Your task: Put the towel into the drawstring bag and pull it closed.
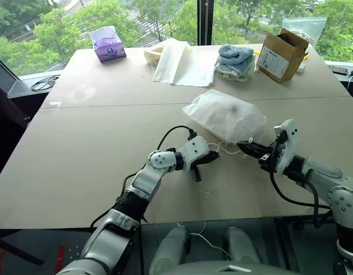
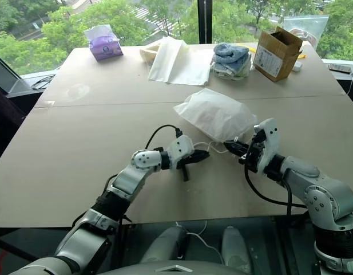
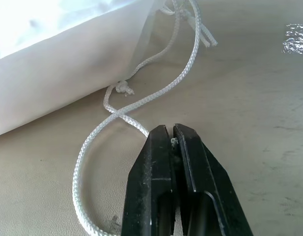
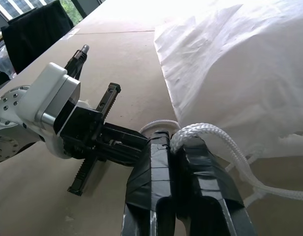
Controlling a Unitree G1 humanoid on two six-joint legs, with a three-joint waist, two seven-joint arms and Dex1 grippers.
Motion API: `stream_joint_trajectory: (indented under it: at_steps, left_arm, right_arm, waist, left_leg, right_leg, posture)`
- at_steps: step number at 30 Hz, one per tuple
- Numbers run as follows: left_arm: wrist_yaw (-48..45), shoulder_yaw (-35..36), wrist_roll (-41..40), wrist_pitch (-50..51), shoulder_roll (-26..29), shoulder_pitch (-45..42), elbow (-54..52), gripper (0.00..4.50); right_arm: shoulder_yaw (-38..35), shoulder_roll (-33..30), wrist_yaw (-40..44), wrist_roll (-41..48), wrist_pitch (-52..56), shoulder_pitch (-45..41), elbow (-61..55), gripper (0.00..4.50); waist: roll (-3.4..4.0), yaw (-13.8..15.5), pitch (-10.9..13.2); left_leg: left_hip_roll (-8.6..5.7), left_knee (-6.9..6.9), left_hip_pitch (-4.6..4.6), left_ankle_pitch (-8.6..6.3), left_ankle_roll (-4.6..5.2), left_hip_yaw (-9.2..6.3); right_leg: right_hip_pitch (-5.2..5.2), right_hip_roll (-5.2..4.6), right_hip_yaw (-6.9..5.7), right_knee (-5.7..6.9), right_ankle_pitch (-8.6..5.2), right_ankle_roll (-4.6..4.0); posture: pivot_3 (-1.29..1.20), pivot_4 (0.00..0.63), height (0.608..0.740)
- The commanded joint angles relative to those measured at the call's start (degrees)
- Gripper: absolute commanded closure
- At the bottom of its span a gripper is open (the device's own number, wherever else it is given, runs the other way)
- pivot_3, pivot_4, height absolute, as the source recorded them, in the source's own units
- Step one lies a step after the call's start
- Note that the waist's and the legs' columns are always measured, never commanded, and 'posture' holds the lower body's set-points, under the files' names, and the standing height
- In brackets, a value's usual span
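Thin white see-through drawstring bag (image 1: 225, 114) lying bulged at table (image 1: 79, 149) centre. Left gripper (image 1: 213, 156) at bag's 7 o'clock, right gripper (image 1: 244, 146) at 5 o'clock, both pinching white cords (image 3: 141, 101).

Two black two-fingered tools meet over the tan desk (image 1: 79, 160): the left tool (image 1: 213, 157) and the right tool (image 1: 244, 147). Between them run two thin white braided cords (image 3: 141, 98). Just beyond the tools lies one white see-through fabric drawstring bag (image 1: 225, 114). Well beyond it are one purple tissue pack (image 1: 108, 44), one flat cream cloth sheet (image 1: 185, 63), one stack of light blue and white towels (image 1: 236, 62) and one brown cardboard box (image 1: 281, 54).
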Motion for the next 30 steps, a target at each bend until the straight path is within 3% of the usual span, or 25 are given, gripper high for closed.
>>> stream_joint_trajectory:
  at_steps: [1,4,7,14,24,30]
  left_arm:
    - [4.3,6.0,-1.5,-3.5,0.6,2.8,-1.4,4.48]
    - [9.5,9.2,2.3,-14.4,2.8,5.3,-5.2,4.48]
    - [21.0,15.5,8.8,-22.0,5.5,8.2,-7.4,4.48]
    - [40.9,32.2,7.9,-14.9,5.7,8.8,-3.1,4.48]
    - [49.6,35.0,10.5,-13.2,11.1,2.6,4.6,4.48]
    - [56.4,37.2,13.1,-10.8,14.0,1.1,7.4,4.48]
  right_arm:
    - [-1.0,0.3,-1.3,-1.7,-2.1,-0.7,0.6,4.5]
    - [-2.5,1.3,-5.2,-6.5,-5.3,-2.0,5.6,4.5]
    - [-5.8,3.0,-12.2,-13.1,-10.2,-4.1,14.0,4.5]
    - [-13.5,4.1,-22.0,-22.2,-20.2,-7.8,26.3,4.5]
    - [-11.7,-0.7,-24.8,-32.8,-29.1,-8.0,31.8,4.5]
    - [-15.7,-0.7,-31.6,-36.6,-31.3,-8.3,33.5,4.5]
  waist:
    - [0.0,-0.2,0.0]
    - [-0.04,-0.3,0.0]
    - [-0.07,-0.2,0.0]
    - [-0.05,0.3,0.0]
    - [-0.05,-0.1,0.0]
    - [-0.05,-1.1,0.0]
  left_leg:
    - [0.01,0.0,0.0,0.01,-0.01,0.01]
    - [0.03,-0.04,-0.05,0.02,-0.03,0.02]
    - [0.01,-0.05,-0.15,0.03,-0.05,0.06]
    - [-0.01,-0.12,-0.25,0.02,-0.05,0.09]
    - [-0.01,-0.09,-0.25,0.02,-0.05,0.14]
    - [-0.01,-0.11,-0.25,0.02,-0.05,0.15]
  right_leg:
    - [-0.02,0.01,0.02,0.01,0.0,0.0]
    - [-0.09,0.01,0.03,0.0,0.01,-0.01]
    - [-0.22,-0.02,0.05,-0.03,0.01,-0.01]
    - [-0.33,-0.05,0.06,-0.05,0.01,-0.01]
    - [-0.32,-0.03,0.08,-0.02,0.01,-0.01]
    - [-0.33,-0.05,0.1,-0.04,0.01,-0.01]
  posture:
    - [0.0,0.15,0.74]
    - [0.0,0.15,0.74]
    - [0.0,0.15,0.74]
    - [0.0,0.15,0.74]
    - [0.0,0.15,0.74]
    - [0.0,0.15,0.74]
